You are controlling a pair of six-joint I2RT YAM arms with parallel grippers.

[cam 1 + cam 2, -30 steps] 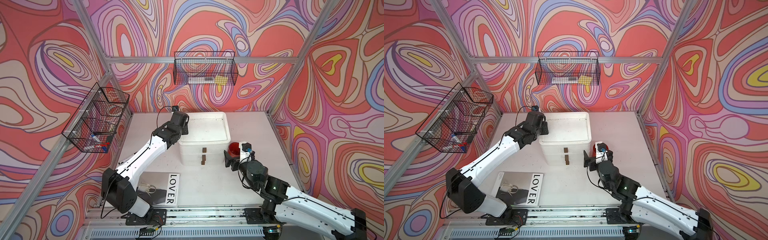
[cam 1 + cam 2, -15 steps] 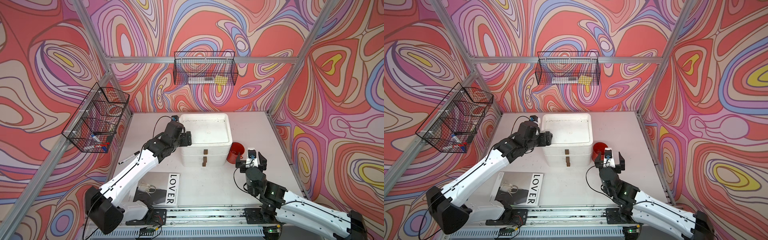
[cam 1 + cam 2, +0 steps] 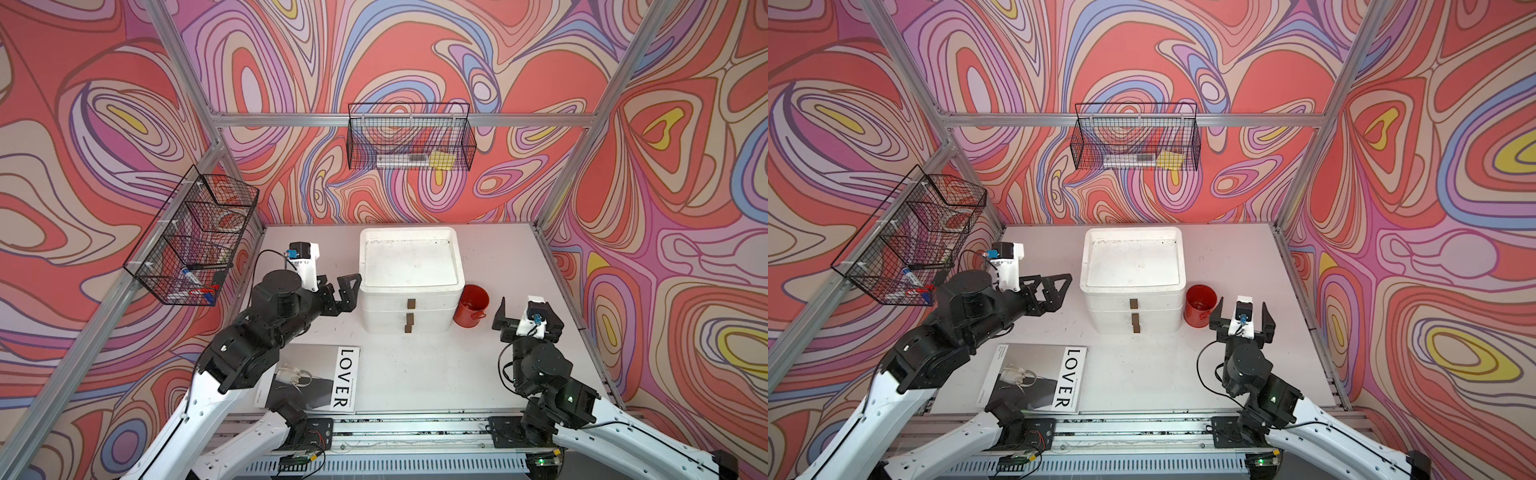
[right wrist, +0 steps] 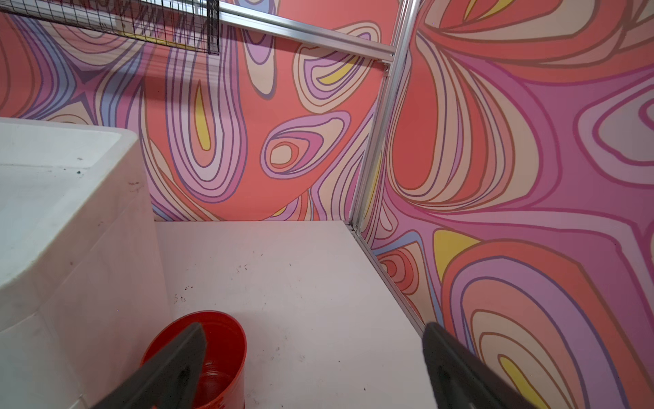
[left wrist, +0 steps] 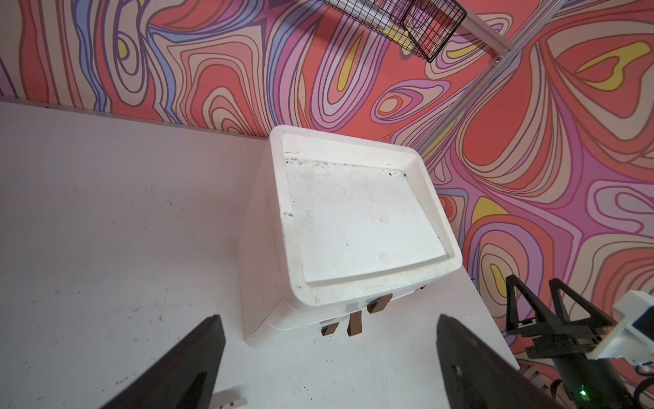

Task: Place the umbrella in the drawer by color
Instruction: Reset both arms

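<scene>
Magazine (image 3: 324, 374) lies up front on the counter (image 3: 415, 374), not part of this. The left end effector (image 3: 353, 292) and right end effector (image 3: 1243, 302) are both spread wide, nothing in them. The red bucket (image 3: 471, 305) sits just beside the white drawer unit (image 3: 386, 316), which is shut. No umbrella is visible anywhere, so I can't say where it is. My guess: light, with floppy slick fabric on a stiff shaft, so pinch the shaft or handle.

I can't see inside the white drawer unit (image 3: 386, 322); its drawers are shut. My left arm (image 3: 249, 345) covers a corner of the magazine (image 3: 332, 374). The red cup (image 4: 233, 354) runs off the frame, partly behind a finger of the right gripper (image 4: 314, 329). What lies in the wire basket (image 3: 195, 245) is too small to name.
</scene>
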